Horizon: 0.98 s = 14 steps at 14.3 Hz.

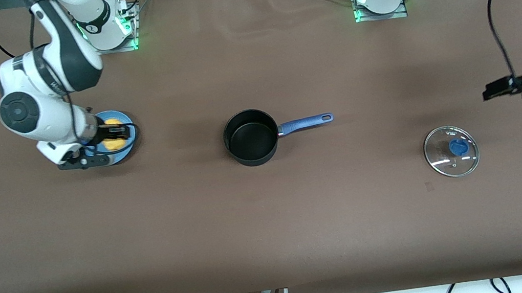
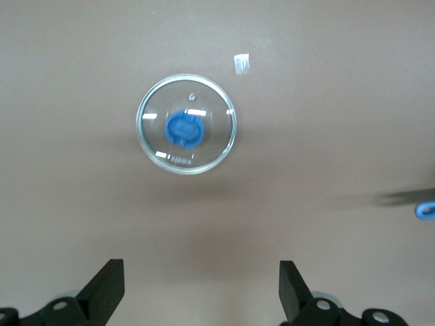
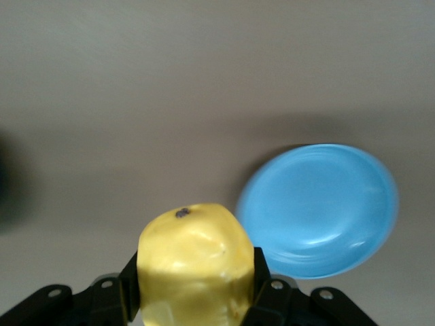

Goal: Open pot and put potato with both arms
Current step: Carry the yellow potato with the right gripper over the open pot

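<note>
so there's a round glass lid (image 1: 451,151) with a blue knob lying flat on the brown table (image 1: 273,227) around 4 o'clock, and a light-blue plate (image 1: 129,150) over at 9 o'clock

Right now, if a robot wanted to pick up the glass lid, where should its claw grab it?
Probably the blue knob in the middle of the glass lid, coming straight down from above. The lid lies flat on the table with the knob sticking up, and its thin rim hugs the surface.
</note>
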Motion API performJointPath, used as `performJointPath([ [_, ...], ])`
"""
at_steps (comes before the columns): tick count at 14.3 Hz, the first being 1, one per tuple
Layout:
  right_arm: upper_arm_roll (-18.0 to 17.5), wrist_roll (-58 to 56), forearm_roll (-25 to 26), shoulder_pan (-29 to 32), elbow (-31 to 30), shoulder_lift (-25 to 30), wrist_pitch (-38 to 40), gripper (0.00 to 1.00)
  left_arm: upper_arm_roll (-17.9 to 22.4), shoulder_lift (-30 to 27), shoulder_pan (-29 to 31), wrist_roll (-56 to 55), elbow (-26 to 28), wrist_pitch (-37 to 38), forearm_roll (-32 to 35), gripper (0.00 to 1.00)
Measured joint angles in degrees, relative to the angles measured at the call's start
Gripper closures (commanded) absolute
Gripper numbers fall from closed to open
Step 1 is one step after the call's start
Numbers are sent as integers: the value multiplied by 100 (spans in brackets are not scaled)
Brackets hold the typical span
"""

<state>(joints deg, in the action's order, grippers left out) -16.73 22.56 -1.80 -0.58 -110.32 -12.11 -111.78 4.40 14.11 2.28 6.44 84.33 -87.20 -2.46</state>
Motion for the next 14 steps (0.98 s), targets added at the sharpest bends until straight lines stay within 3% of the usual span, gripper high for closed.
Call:
performJointPath([
  [3, -44, 1295, -322, -742, 974, -816, -17, 75, -86, -211, -146, -545, -213, 484, 43, 0],
  [7, -45, 2504, -341, -1832, 2284, -2120, -421, 75, -311, -360, -206, -718, -230, 535, 52, 0],
  [10, -31, 2651, -339, -2304, 2623, -2717, -948, 74, -312, -363, -207, -719, -229, 534, 52, 0],
  [14, 15, 2660, -259, -2593, 2658, -3124, -1180, 74, -304, -364, -203, -726, -229, 535, 52, 0],
])
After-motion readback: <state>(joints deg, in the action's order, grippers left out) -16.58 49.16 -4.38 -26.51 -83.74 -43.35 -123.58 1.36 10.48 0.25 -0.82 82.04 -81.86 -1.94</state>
